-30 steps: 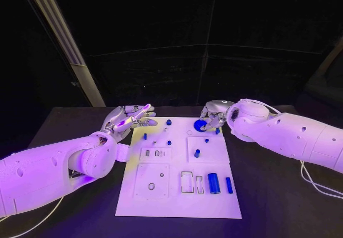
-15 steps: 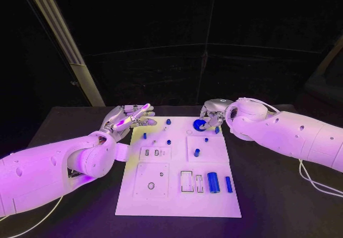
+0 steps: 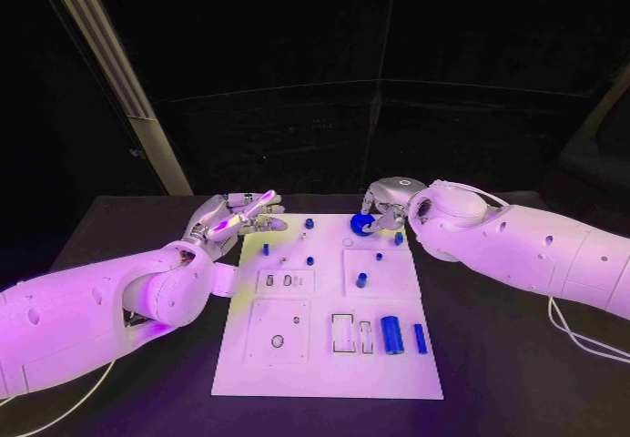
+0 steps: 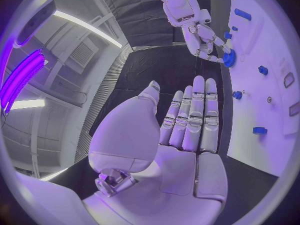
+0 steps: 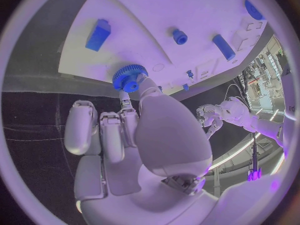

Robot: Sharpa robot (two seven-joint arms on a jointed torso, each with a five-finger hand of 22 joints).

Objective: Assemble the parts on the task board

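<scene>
My right hand (image 3: 382,206) sits at the far end of the board (image 3: 329,364), around one o'clock from the board's centre, and it pinches a blue gear (image 3: 361,222) between thumb and a fingertip, the other fingers curled loosely beside it. In my right wrist view the gear (image 5: 129,77) shows its toothed rim and a short hub, held right at the board's (image 5: 156,20) far edge; I cannot tell whether it touches the surface or hangs just above it. My left hand (image 3: 238,217) is raised off the counter (image 3: 512,364) at about eleven o'clock, just beside the board's far left corner, with its fingers straight, pressed side by side and the thumb apart, holding nothing; my left wrist view shows the same flat palm (image 4: 178,135) with the fingers (image 4: 199,110) laid together. On the board, small blue pegs (image 3: 309,223) stand at the far end between my two hands, another peg (image 3: 265,248) stands near the left edge, and a short peg (image 3: 362,282) stands on a raised square plate towards the middle. At the near right, about five o'clock, a thick blue cylinder (image 3: 392,335) lies beside a thinner blue bar (image 3: 421,339), with a narrow rectangular frame (image 3: 344,333) to their left. A square plate with an oval hole (image 3: 279,341) lies at about seven o'clock.
</scene>
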